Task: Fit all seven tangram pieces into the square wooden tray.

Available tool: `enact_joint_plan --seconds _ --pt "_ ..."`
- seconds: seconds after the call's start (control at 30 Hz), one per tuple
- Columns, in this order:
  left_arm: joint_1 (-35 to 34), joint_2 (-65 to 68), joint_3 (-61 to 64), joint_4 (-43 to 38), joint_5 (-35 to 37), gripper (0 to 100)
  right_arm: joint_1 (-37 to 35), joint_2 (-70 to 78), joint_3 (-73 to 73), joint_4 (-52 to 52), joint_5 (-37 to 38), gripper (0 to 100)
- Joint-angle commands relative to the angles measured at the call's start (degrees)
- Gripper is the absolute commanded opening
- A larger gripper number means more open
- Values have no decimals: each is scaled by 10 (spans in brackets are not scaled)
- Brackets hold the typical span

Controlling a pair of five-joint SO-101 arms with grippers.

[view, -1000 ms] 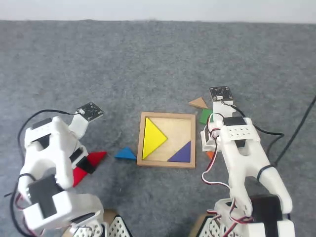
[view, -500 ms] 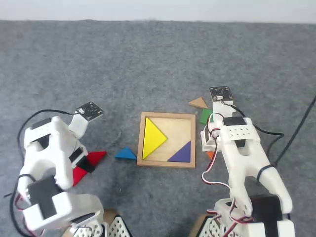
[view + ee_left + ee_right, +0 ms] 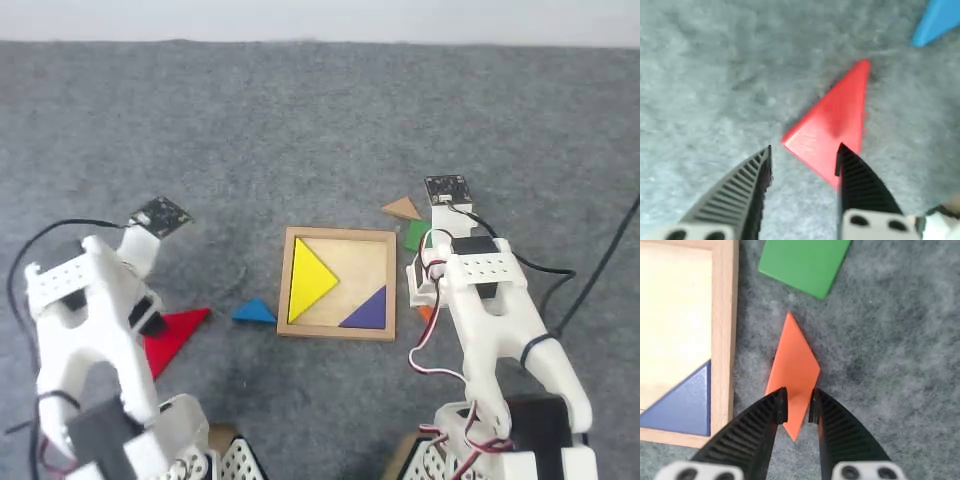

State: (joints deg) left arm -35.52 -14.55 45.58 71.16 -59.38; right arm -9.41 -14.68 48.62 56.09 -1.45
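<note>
Just over the orange piece (image 3: 794, 365), right claw (image 3: 797, 405) sits beside tray (image 3: 723, 315).

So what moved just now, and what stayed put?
The left arm swung away to the left, uncovering more of the red triangle, its jaws open over it. The right arm, the tray with its yellow triangle and purple triangle, and the blue piece, green piece, tan piece and orange piece stayed put.
</note>
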Motion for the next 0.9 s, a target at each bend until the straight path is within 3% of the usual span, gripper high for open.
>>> enact_joint_plan --seconds 0.0,0.17,0.37,0.6,0.87 --pt "2 -53 24 7 6 192 5 -31 -4 -4 -2 98" --pt "-2 -40 36 -5 -33 197 5 -31 -4 -4 -2 98" --pt "1 33 33 -74 -33 313 5 -31 -4 -3 -2 98" --pt "1 121 17 -105 -21 314 5 -31 -4 -4 -2 98" --pt "-4 127 20 -111 -21 298 5 -31 -4 -6 -2 98"
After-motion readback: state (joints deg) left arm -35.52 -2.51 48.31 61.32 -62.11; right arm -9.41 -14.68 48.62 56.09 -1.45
